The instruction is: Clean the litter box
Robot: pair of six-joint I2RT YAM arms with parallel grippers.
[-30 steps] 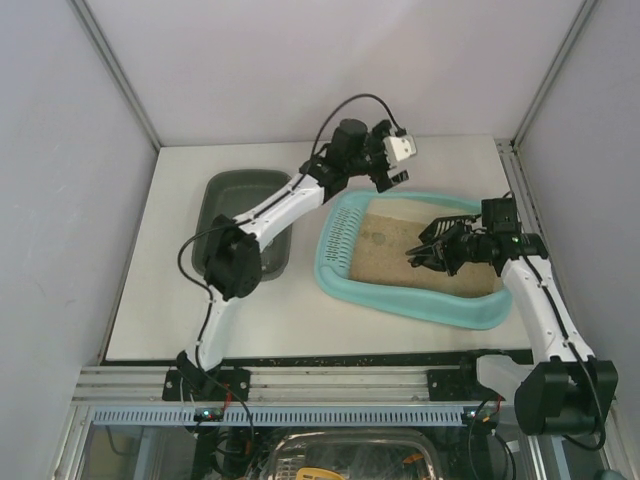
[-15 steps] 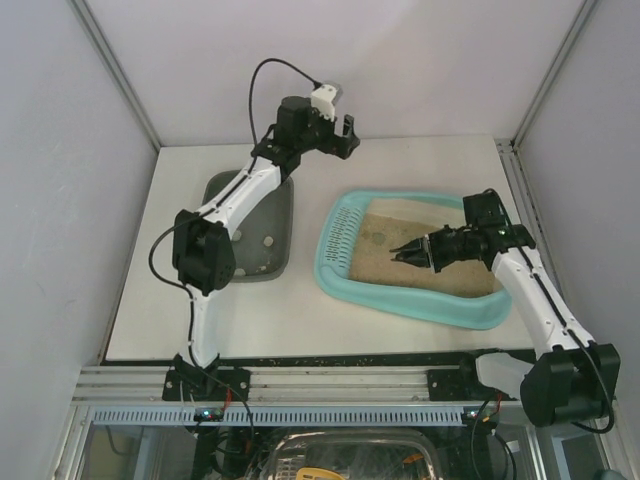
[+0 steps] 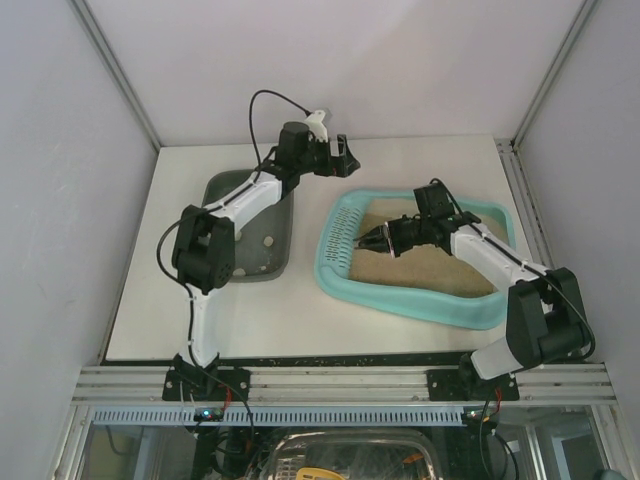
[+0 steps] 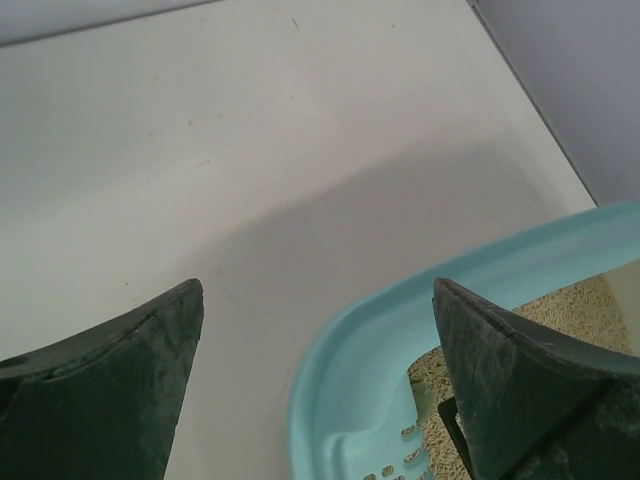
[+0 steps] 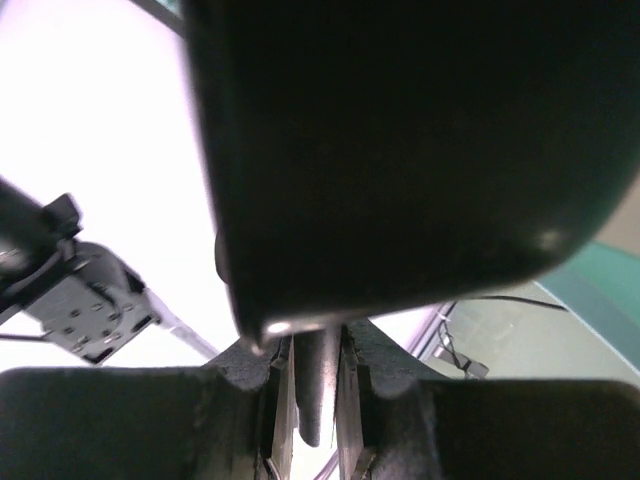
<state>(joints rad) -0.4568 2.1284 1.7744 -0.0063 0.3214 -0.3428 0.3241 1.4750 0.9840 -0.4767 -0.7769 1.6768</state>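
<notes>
Top external: turquoise litter box (image 3: 420,305) sits R of centre on the surface (image 3: 290,315), grille end twd the grey tray (image 3: 262,252); left fingers (image 3: 343,157) spread wide, empty, above the surface by box's far-L corner; right fingers (image 3: 372,238) clamped on a thin dark tool (image 5: 318,400) over the grille end.

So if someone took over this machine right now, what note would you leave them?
Left gripper: open, empty, raised over the bare table between the grey tray and the litter box.
Right gripper: shut on a dark tool, high over the grille end of the box.
Litter box: flat on the table, tan litter inside.
Done: nothing I can confirm.
Left: clear the litter.
</notes>
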